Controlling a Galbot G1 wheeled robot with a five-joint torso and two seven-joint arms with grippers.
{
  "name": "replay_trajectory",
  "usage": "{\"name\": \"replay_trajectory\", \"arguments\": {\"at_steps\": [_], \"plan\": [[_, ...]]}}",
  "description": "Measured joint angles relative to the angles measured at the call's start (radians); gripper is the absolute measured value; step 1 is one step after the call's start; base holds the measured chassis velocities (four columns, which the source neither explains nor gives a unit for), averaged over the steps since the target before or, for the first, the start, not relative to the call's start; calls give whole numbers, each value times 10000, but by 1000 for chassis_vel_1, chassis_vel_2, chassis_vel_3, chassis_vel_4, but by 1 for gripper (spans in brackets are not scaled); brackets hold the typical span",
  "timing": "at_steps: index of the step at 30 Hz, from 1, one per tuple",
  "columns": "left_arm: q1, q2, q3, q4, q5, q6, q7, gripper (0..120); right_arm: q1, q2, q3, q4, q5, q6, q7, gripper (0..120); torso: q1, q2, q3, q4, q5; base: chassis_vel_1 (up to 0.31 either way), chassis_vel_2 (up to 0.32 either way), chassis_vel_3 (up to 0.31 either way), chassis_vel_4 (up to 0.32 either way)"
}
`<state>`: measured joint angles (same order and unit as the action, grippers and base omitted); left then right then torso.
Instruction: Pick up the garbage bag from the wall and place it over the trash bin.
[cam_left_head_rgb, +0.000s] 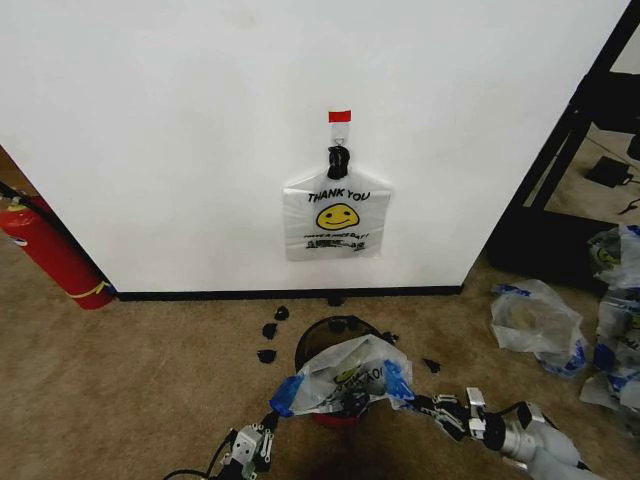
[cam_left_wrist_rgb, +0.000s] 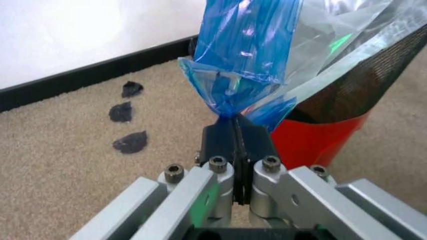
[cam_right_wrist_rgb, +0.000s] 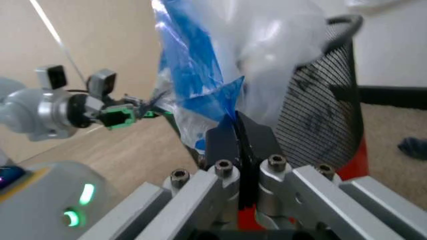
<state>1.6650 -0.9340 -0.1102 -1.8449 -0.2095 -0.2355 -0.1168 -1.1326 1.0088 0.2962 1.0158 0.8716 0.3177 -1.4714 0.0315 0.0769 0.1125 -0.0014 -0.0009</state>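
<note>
1. Head view shows the garbage bag (cam_left_head_rgb: 347, 375) spread over the mouth of the trash bin (cam_left_head_rgb: 330, 335), its long axis running side to side between the two grippers, with the blue handle tips (cam_left_head_rgb: 286, 393) pulled outward and downward at each end.
2. The bag is thin, see-through plastic with black print and a patch of yellow; it bulges upward in the middle and covers the near part of the bin's rim, while the far rim stays bare.
3. The bin is a round black mesh one on a red base (cam_left_wrist_rgb: 313, 140), standing on tan carpet (cam_left_head_rgb: 140, 380) near the wall (cam_left_head_rgb: 200, 120).
4. The left gripper (cam_left_wrist_rgb: 235, 125) is low at the bin's left side, its jaws pressed together on a blue handle tip.
5. The right gripper (cam_right_wrist_rgb: 237, 125) sits at the bin's right side, jaws likewise clamped on the other blue handle tip (cam_right_wrist_rgb: 200, 85).
6. On the wall, under a red tape strip (cam_left_head_rgb: 340, 116), hangs a flat white THANK YOU bundle (cam_left_head_rgb: 336, 218) with a black knot.
7. Small dark scraps (cam_left_wrist_rgb: 130, 142), possibly torn plastic, lie on the carpet beside the bin.
</note>
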Motion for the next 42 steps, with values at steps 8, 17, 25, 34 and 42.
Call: {"name": "replay_trajectory", "arguments": {"at_steps": [8,17,25,34,42], "plan": [[-20,50,37,151,157,114,11,0,159,261,-104,-351,-806,48,-12,0,0,0,0,-2,1,0,0,0,0],[-113,-44,244,402,380,57,142,0,216,359,-29,-503,-1430,255,-158,0,0,0,0,-1,1,0,0,0,0],[-638,-50,-71,529,408,54,88,0,232,383,-147,-417,-482,713,827,0,0,0,0,-2,1,0,0,0,0],[-255,138,-85,552,718,-140,97,0,105,-71,142,-136,-1004,-93,-621,0,0,0,0,-1,-1,0,0,0,0],[-526,-64,-54,921,934,-226,118,0,317,21,96,-438,-797,475,626,0,0,0,0,-1,1,0,0,0,0]]}}
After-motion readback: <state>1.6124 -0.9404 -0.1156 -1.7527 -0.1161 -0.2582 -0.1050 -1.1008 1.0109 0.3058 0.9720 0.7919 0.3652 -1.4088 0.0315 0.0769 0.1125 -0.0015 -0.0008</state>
